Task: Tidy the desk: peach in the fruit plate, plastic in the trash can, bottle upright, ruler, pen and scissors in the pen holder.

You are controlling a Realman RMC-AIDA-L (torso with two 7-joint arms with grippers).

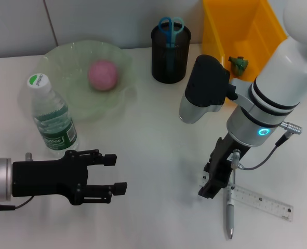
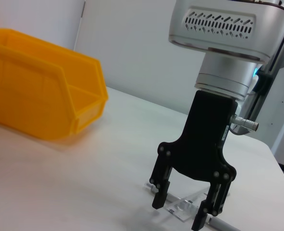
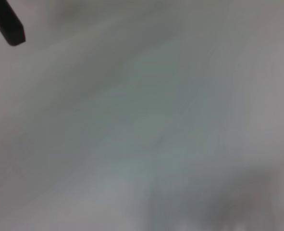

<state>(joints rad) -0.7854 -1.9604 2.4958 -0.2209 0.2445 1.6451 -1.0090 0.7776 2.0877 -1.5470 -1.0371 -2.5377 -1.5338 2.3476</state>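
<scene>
At the left edge of the plain white desk [image 1: 158,129], the black left gripper [image 1: 111,174] hovers idle with its fingers spread and empty, near the upright clear plastic water bottle [image 1: 52,116]. Toward the right, the black right gripper [image 2: 185,207] stands with fingers parted over one end of the clear flat plastic ruler [image 1: 265,203], with the slim silver pen [image 1: 229,218] just beside it. The ruler looks light, stiff and slick, lying flush on the desk, so I judge a pinch across its narrow width near that end the surest hold.
</scene>
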